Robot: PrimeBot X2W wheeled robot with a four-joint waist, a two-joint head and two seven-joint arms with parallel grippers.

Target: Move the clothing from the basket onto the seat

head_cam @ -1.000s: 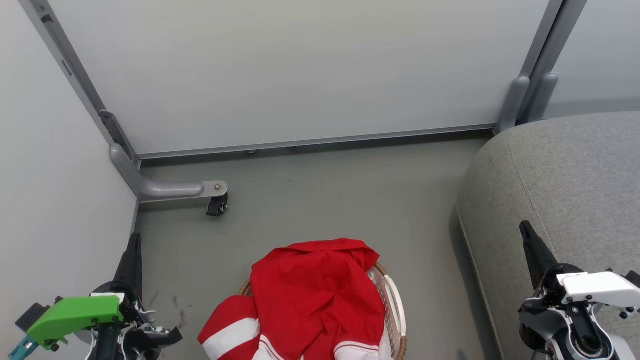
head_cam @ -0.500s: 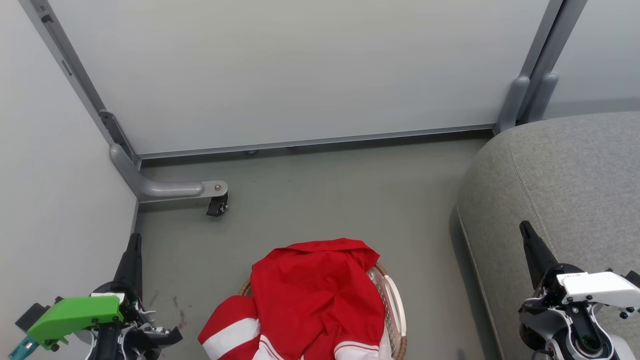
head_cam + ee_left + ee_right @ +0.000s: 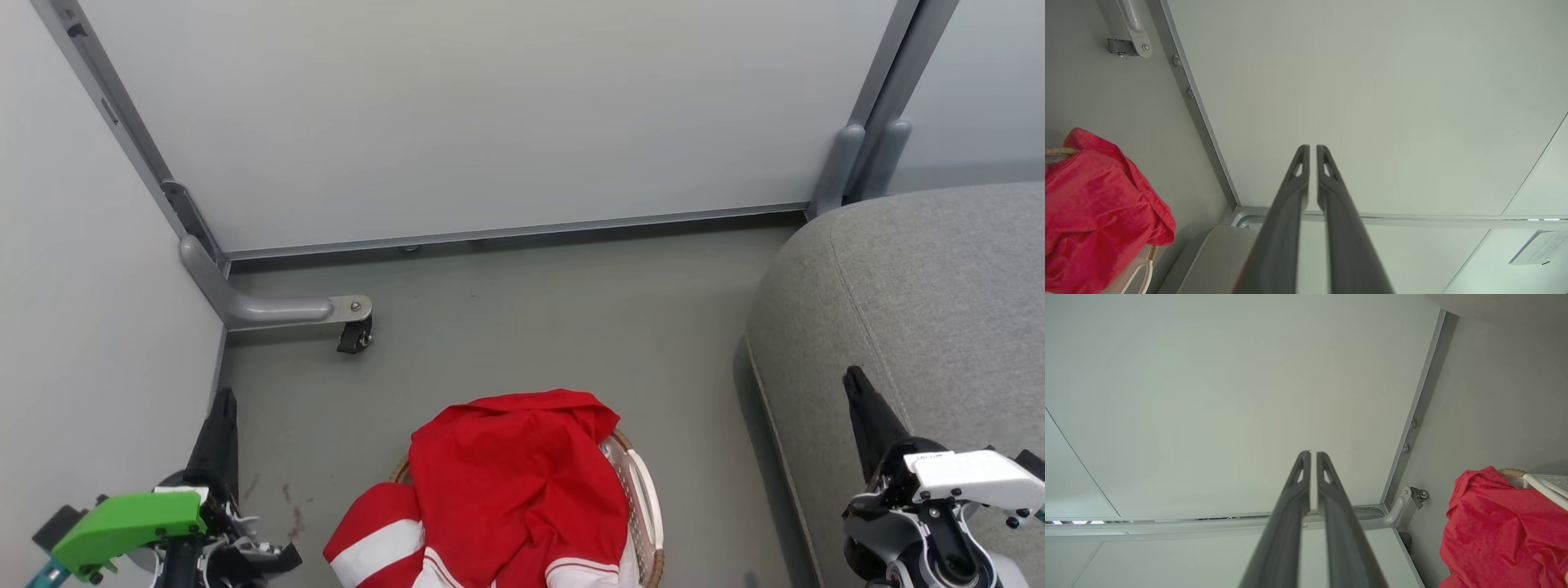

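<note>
Red clothing (image 3: 514, 482) with white bands is heaped over the basket (image 3: 645, 498) at the bottom middle of the head view, a banded sleeve hanging over its left side. The same clothing (image 3: 1094, 212) appears at the left of the left wrist view and the clothing (image 3: 1506, 526) at the right of the right wrist view. The grey seat (image 3: 922, 310) lies at the right. My left gripper (image 3: 222, 400) is slightly open, still opening, and empty, left of the basket. My right gripper (image 3: 856, 380) is slightly open, still opening, and empty, over the seat's left side.
Pale partition panels (image 3: 490, 114) close off the back and left. A grey metal foot with a caster (image 3: 355, 335) juts onto the floor from the left panel. Open grey floor (image 3: 555, 327) lies between the basket and the back panel.
Both grippers have dropped slightly toward the bottom of the head view. The clothing and basket stay as they were.
</note>
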